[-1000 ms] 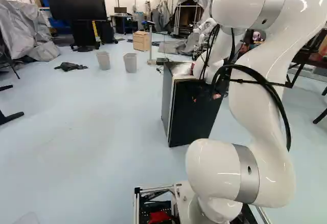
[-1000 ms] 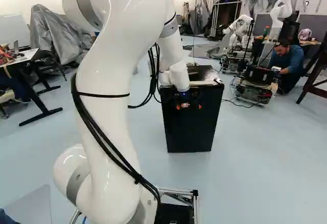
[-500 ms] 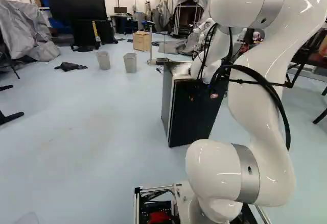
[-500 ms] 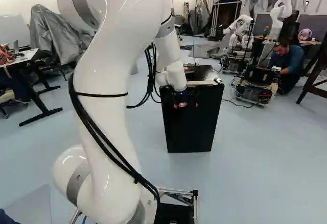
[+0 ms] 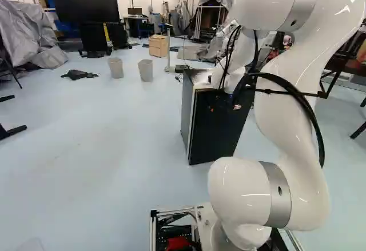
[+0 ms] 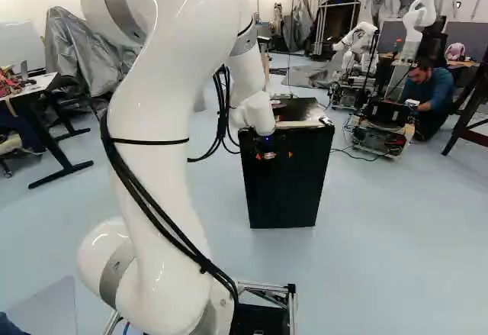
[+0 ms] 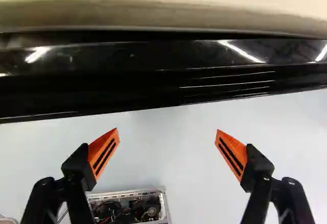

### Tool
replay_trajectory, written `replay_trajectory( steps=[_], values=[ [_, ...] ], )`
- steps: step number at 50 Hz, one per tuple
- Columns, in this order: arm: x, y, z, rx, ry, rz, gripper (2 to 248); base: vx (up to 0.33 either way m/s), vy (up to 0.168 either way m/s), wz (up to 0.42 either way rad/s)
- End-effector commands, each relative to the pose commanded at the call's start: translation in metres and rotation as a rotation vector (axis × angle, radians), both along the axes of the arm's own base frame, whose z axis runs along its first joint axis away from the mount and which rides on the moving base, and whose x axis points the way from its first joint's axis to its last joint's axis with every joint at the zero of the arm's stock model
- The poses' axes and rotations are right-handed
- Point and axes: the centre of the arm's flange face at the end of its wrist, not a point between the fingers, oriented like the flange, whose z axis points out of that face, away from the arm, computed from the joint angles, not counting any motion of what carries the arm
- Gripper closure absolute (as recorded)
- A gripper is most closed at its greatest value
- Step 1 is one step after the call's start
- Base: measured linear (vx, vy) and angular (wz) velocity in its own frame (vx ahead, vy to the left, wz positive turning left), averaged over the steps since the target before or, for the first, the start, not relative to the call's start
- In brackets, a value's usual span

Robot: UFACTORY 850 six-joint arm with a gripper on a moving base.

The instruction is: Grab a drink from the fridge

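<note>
While only the left base view shows the fridge's side (image 5: 187, 111), the claw (image 6: 274, 155) gapes wide.

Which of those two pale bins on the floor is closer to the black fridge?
The right-hand bin in the left base view: it stands between the fridge and the left-hand bin, which is farther off.

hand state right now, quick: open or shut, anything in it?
Hand: open, fingers wide apart, nothing between them; the fridge edge lies ahead, ungripped.
</note>
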Motion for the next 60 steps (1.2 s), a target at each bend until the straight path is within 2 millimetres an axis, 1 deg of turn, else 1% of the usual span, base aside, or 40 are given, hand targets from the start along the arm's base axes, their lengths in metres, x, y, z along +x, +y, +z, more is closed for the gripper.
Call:
replay_trajectory(
  steps=[60],
  values=[
    [0.018,0.022,0.002,0.005,-0.066,0.056,3,0.0,0.0,0.0]
  ],
)
